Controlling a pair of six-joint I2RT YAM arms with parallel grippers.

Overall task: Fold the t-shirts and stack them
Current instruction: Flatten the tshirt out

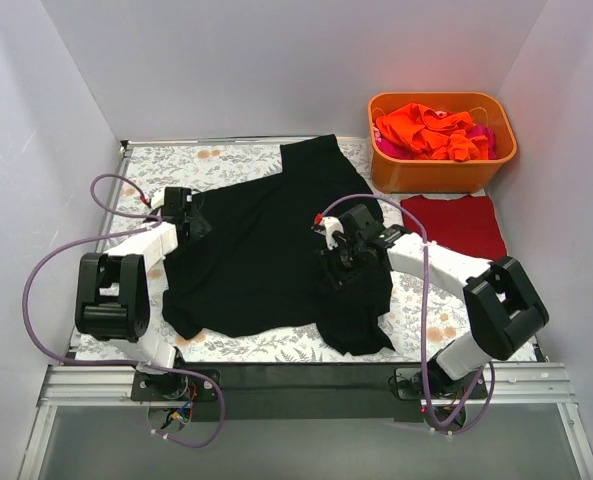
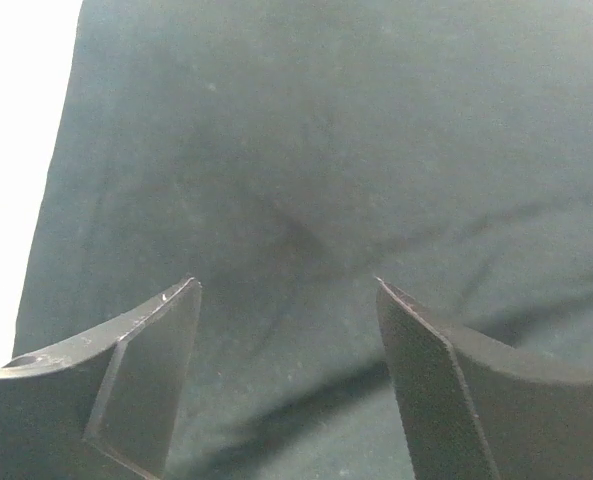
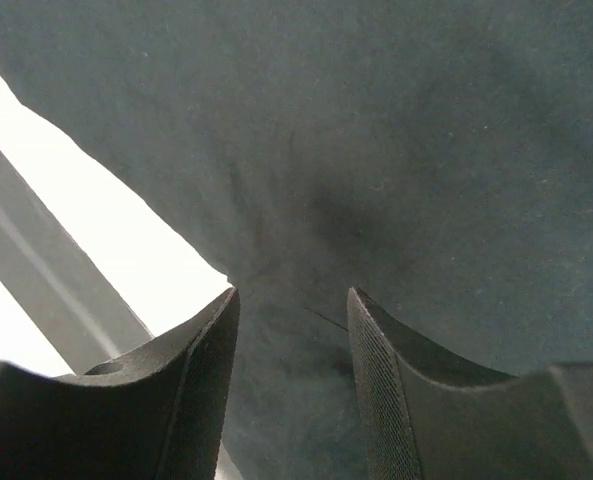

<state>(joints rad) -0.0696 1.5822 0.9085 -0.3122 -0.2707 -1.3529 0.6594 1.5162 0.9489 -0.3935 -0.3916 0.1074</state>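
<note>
Two grippers were over one big black t-shirt (image 1: 256, 255), which lay spread on the leafy tablecloth (image 1: 246, 346) in the middle of the table. Its long way ran from left to right, a bit slanted. On the left, the left gripper (image 1: 183, 212) sat right at the shirt's left edge. Its fingers were wide apart with nothing between them, only black cloth below. So the shirt lay to the right of that gripper. In the middle, the right gripper (image 1: 344, 260) was over the right part of the shirt, where the cloth looked bunched up. Its fingers were closer together with a small gap, and I could not tell if they pinched any cloth. Each arm was nearest its own side of the shirt, so a fold across would likely start from those sides. Farther right, a dark red t-shirt (image 1: 456, 224) lay flat by itself. Behind it an orange tub (image 1: 441, 172) held orange t-shirts (image 1: 426, 130) and a pink t-shirt (image 1: 485, 140).
</note>
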